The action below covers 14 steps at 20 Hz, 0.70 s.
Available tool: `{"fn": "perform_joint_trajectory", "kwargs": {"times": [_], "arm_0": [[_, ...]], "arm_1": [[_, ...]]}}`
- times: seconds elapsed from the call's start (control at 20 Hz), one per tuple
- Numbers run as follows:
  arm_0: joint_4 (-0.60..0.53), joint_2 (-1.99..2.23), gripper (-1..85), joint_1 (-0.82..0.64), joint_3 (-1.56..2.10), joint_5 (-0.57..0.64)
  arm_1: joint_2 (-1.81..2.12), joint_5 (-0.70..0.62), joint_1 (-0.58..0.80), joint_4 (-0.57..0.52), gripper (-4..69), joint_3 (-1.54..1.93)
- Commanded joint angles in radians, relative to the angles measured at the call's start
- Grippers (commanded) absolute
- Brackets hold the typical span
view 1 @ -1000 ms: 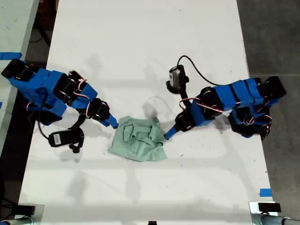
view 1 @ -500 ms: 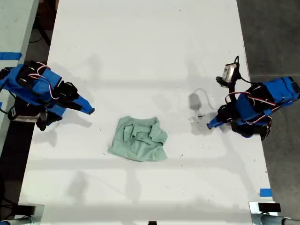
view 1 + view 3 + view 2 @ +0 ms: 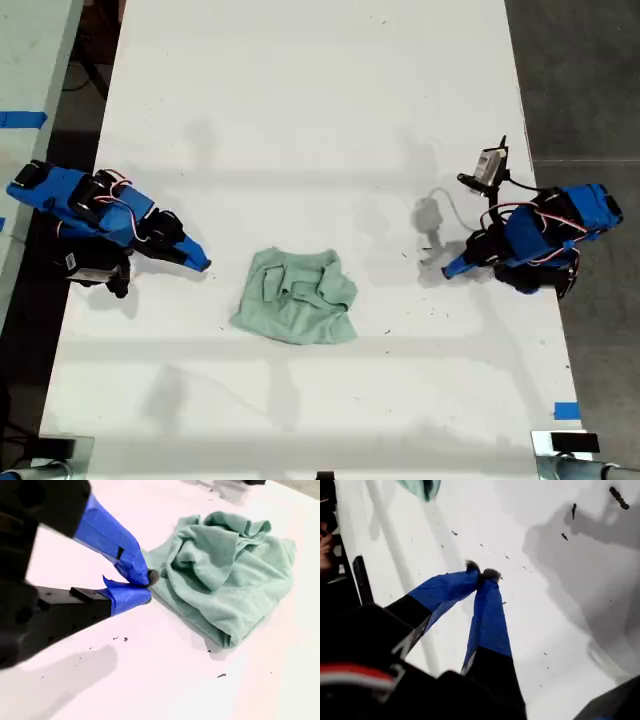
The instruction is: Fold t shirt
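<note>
1. Bunching is the main risk. The t shirt point(image 3: 295, 297) is lying in a rumpled, partly doubled heap on the table point(image 3: 310, 90), a little below centre in the exterior view. A pinch taken anywhere is likely to be catching several layers and dragging the whole lump instead of turning one edge over.
2. Edges are hiding under the folds (the second wrist view is showing ridges and a tucked flap, but no clean hem or sleeve that I can name). I am judging that a fold begun from this heap would come out crooked unless the cloth is spread first.
3. At the exterior view's left, my second claw point(image 3: 203, 265) is hanging low over the table with its tips pressed together on nothing. It is pointing at the cloth, near it but not touching. Pushed forward with its tips together like this, it would be shoving the cloth rather than gripping it.
4. At the exterior view's right, my first claw point(image 3: 448, 269) is sitting well apart from the shirt, its jaws likewise meeting and empty. Its arm is tucked back toward its base, so it is facing the longer reach.
5. Both arms are angling inward and downward toward the garment.
</note>
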Motion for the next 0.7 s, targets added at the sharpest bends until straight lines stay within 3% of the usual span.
{"fn": "perform_joint_trajectory", "kwargs": {"times": [0.0, 0.2, 0.35, 0.4, 0.5, 0.55, 0.6, 0.65], "arm_0": [[0.018, 0.009, 1.0, 0.003, 0.044, 0.018], [0.029, 0.002, 3.2, 0.023, 0.044, 0.089], [0.029, 0.000, 10.0, 0.009, 0.046, 0.179], [0.029, 0.000, 12.0, 0.002, 0.046, 0.230], [0.029, 0.000, 12.7, -0.003, 0.046, 0.261], [0.029, 0.000, 12.9, 0.002, 0.046, 0.262], [0.029, 0.000, 13.1, 0.005, 0.046, 0.262], [0.029, 0.000, 13.4, 0.006, 0.046, 0.262]], "arm_1": [[0.017, 0.026, 0.002, 0.000, 1.8, -0.006], [0.029, 0.017, -0.021, -0.008, 2.6, -0.003], [0.032, -0.026, -0.089, -0.118, 7.9, 0.146], [0.035, 0.094, -0.106, -0.140, 9.6, 0.230], [0.032, -0.170, -0.110, -0.129, 9.6, 0.245], [0.032, -0.276, -0.117, -0.176, 10.0, 0.302], [0.020, -0.293, -0.121, -0.238, 10.4, 0.365], [0.029, -0.439, -0.124, -0.247, 10.5, 0.370]]}}
